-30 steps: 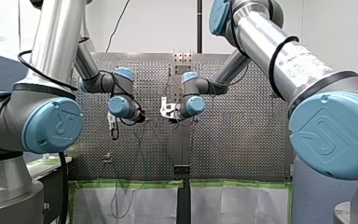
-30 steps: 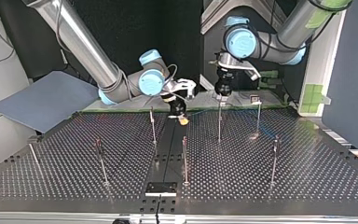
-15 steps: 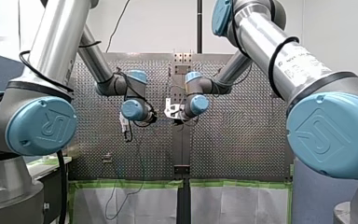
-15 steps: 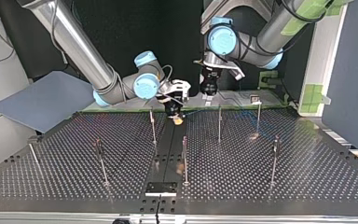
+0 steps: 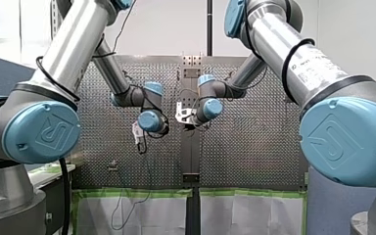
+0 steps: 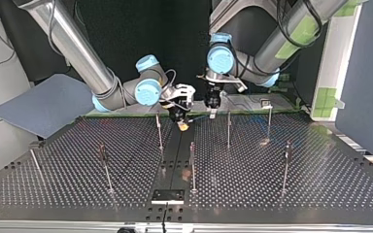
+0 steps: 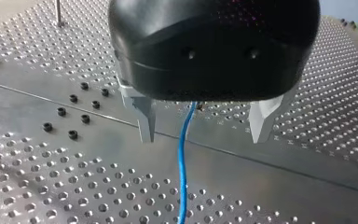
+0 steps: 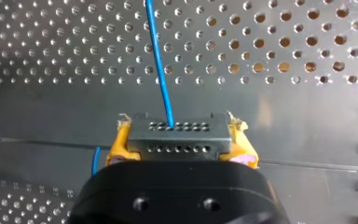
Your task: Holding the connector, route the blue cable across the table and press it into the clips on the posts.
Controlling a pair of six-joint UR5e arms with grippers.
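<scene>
In the right wrist view my right gripper (image 8: 179, 140) has its yellow pads (image 8: 117, 147) shut on a grey multi-pin connector (image 8: 178, 136). The blue cable (image 8: 160, 60) leaves the connector and runs ahead over the perforated table. My left gripper (image 7: 204, 133) is open just above the table, and the blue cable (image 7: 183, 163) passes between its metal fingers (image 7: 145, 116) without touching them. In the top view my right gripper (image 6: 182, 125) and my left gripper (image 6: 212, 108) hang close together at the table's far middle. The front view shows my left gripper (image 5: 139, 135) and my right gripper (image 5: 183, 115).
Several thin upright posts stand on the table in the top view, the nearest to the grippers being a post (image 6: 159, 130) and a post (image 6: 228, 128). Another post (image 6: 192, 165) stands on the middle strip. A small black plate (image 6: 167, 196) lies at the near edge.
My left arm has swung toward the table's middle and come down, so its gripper now hangs beside my right gripper. My right gripper has shifted slightly, still holding the connector.
</scene>
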